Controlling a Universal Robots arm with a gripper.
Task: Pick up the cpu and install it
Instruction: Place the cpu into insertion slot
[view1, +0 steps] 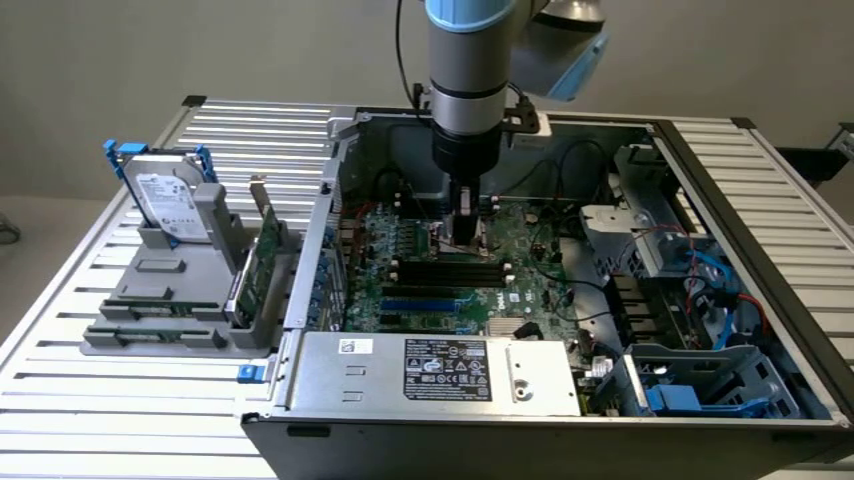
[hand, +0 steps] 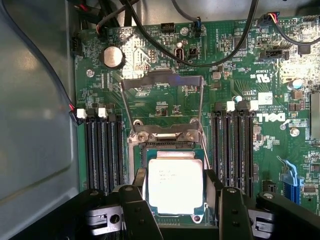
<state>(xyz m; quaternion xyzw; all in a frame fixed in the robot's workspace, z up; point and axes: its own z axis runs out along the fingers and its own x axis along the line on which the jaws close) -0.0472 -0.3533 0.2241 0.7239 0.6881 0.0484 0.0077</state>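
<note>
Jaws of the gripper pinch the cpu by two opposite edges. The chip lies flat, square between the jaws, on or just over the open socket on the motherboard, retention frame tipped up beyond it.

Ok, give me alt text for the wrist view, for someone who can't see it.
The silver-topped cpu sits right at the gripper, over the open socket on a green motherboard, the socket's metal frame swung open. Black memory slots flank it.
</note>
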